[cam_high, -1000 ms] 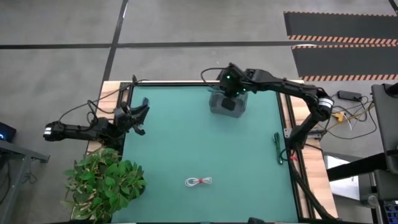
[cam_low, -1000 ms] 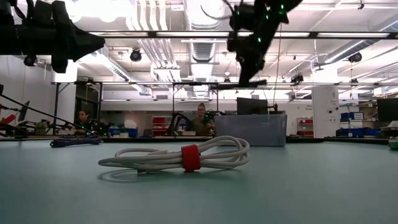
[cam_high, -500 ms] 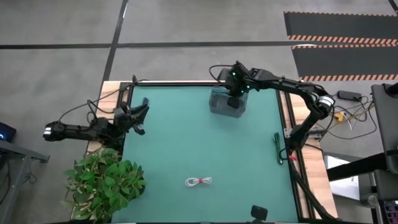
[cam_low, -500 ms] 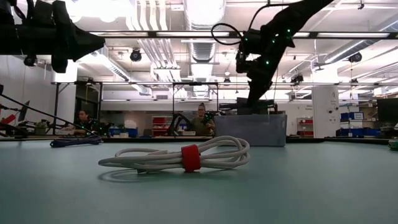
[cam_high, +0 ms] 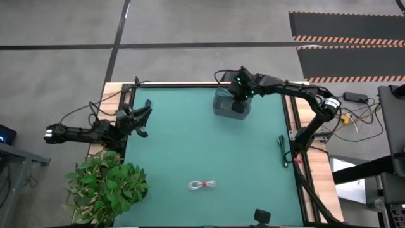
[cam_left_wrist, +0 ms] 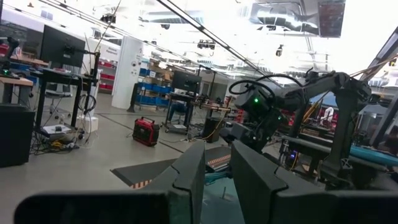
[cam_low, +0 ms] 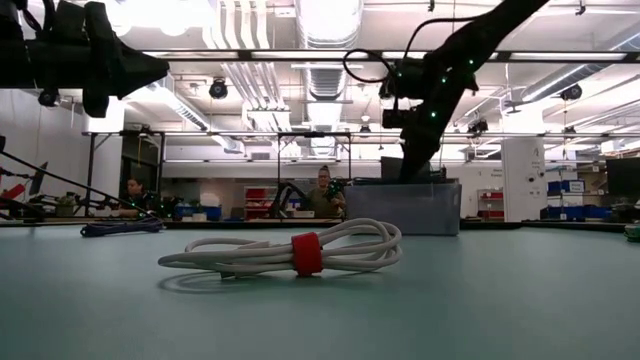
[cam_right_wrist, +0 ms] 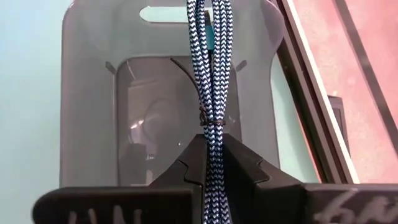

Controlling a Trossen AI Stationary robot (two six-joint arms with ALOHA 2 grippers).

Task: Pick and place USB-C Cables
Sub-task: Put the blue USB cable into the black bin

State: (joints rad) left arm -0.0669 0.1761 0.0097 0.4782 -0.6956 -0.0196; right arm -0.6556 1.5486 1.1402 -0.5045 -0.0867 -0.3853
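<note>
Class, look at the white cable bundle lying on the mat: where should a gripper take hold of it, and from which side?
Grip the white cable bundle at its red band, coming straight down from above. It lies flat, and the band gathers all strands into one narrow waist.

No readable text anywhere here: no label, brand, number or sign comes through on the desk, the grey bin, the cables or the arms, and the room's far shelves are too distant to read.
</note>
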